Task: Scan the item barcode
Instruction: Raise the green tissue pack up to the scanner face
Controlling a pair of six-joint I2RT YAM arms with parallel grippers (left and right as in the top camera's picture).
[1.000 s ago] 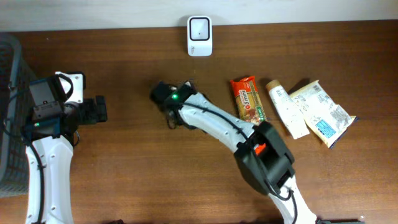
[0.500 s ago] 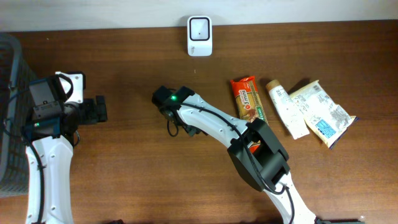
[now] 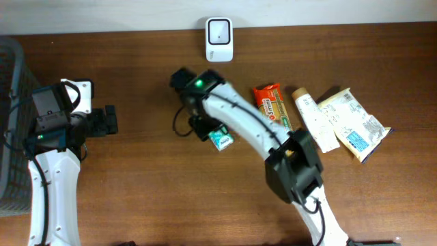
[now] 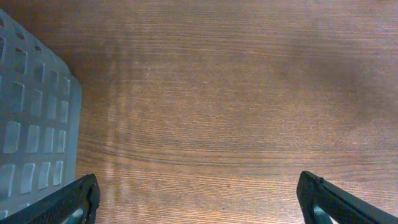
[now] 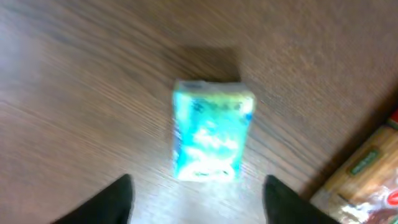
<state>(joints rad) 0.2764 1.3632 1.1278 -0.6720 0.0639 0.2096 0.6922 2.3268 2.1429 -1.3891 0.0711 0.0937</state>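
A small teal box lies on the wooden table, blurred in the right wrist view. My right gripper hovers just beside and above it, open, its dark fingers well apart and touching nothing. The white scanner stands at the table's far edge, behind the box. At the left, my left gripper is wide open over bare wood and holds nothing.
An orange snack bar, a white tube and a white packet lie to the right of the box. A grey mesh basket stands at the left edge.
My right gripper has opened near the teal box, which now lies uncovered on the table. The right arm has swung toward the scanner. The left arm is still.
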